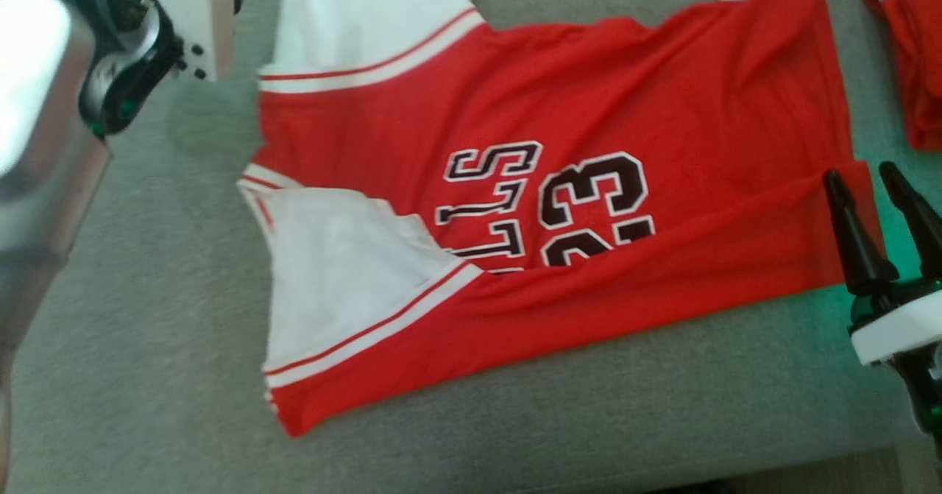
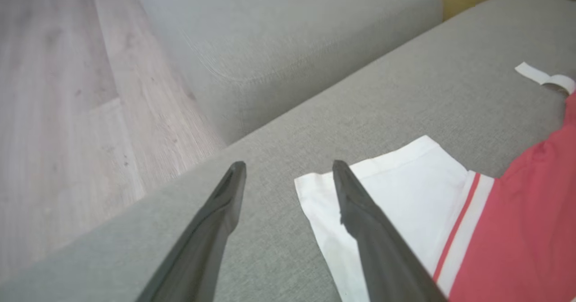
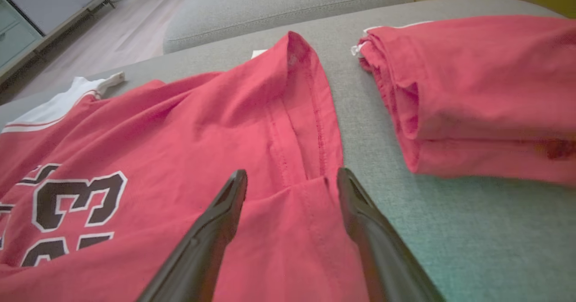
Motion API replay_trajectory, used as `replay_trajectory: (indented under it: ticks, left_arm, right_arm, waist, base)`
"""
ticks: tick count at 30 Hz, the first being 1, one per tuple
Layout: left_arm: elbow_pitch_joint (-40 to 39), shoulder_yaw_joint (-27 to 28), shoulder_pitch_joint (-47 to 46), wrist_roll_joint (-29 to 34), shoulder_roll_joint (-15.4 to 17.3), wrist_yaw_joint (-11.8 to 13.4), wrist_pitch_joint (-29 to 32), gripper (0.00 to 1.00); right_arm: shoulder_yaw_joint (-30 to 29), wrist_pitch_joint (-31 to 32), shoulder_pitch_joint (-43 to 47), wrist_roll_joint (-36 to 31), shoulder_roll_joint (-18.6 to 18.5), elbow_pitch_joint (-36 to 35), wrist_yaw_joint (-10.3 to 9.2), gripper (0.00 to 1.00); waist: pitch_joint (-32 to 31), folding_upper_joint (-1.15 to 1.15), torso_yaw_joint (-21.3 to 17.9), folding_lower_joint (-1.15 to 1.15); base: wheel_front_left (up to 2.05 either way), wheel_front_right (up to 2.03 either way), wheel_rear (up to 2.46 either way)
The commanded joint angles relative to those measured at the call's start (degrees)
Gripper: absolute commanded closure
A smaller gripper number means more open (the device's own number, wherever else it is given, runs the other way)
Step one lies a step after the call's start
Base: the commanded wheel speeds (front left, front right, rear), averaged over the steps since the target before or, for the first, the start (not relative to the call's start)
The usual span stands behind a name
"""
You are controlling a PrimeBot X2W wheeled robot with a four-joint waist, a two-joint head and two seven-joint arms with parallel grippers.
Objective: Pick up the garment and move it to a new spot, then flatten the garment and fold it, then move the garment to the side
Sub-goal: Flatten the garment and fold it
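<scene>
The jersey (image 1: 559,207) lies spread across the middle of the grey sofa (image 1: 147,332), red with white sleeves. Its near long edge is turned up over the lower part of the black lettering. At two o'clock from it sits a folded red pile (image 3: 472,95), just apart from it.

The right tool (image 3: 291,171) hangs at four o'clock, its fingers spread wide and holding nothing, above the near corner of the hem (image 3: 310,126). The left tool (image 2: 288,164) is also spread and empty, at ten o'clock beside the far sleeve (image 2: 396,189). One finger crosses that white corner, though I cannot tell whether it touches.

To my eye the cloth is thin, light and limp. It should drape and wrinkle rather than hold a shape, and drag a little on the woven cover. The stitched hem and the banded sleeve edges look the firmest places to pinch. Taking the two ends together would keep the fold even, since a grip in the middle would only bunch it.
</scene>
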Motion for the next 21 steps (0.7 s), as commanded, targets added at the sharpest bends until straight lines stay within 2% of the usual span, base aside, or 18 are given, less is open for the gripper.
replay_trajectory:
  ticks: [1, 5, 10, 21]
  left_arm:
    - [-0.71, 0.84, -3.04, -1.42, 2.42, 0.12, 0.82, 0.0]
    - [4.29, -4.85, -8.5, -7.36, 4.48, 0.1, 3.44, 0.0]
    - [8.3, -9.51, -11.1, -9.69, 6.3, 0.1, 5.87, 0.0]
    - [12.83, -15.6, -14.44, -11.6, 7.81, 0.09, 2.35, 0.0]
  right_arm:
    - [0.54, 0.05, -0.28, -0.46, -0.93, -2.07, -0.05, 0.0]
    - [1.18, 0.27, -1.31, -1.0, -0.11, -2.76, -0.05, 0.0]
    - [1.44, 0.02, -1.73, -1.24, 0.48, -2.87, -0.05, 0.0]
    - [2.77, -0.54, -3.57, -1.24, 1.4, -1.73, -0.05, 0.0]
  waist:
    - [2.51, 0.0, -2.45, -0.02]
    - [4.49, 0.0, -4.58, -0.02]
    - [5.33, 0.0, -5.78, -0.02]
    - [6.46, 0.0, -7.66, -0.02]
  base:
    - [0.0, 0.0, 0.0]
    - [0.0, 0.0, 0.0]
    - [0.0, 0.0, 0.0]
    - [0.0, 0.0, 0.0]
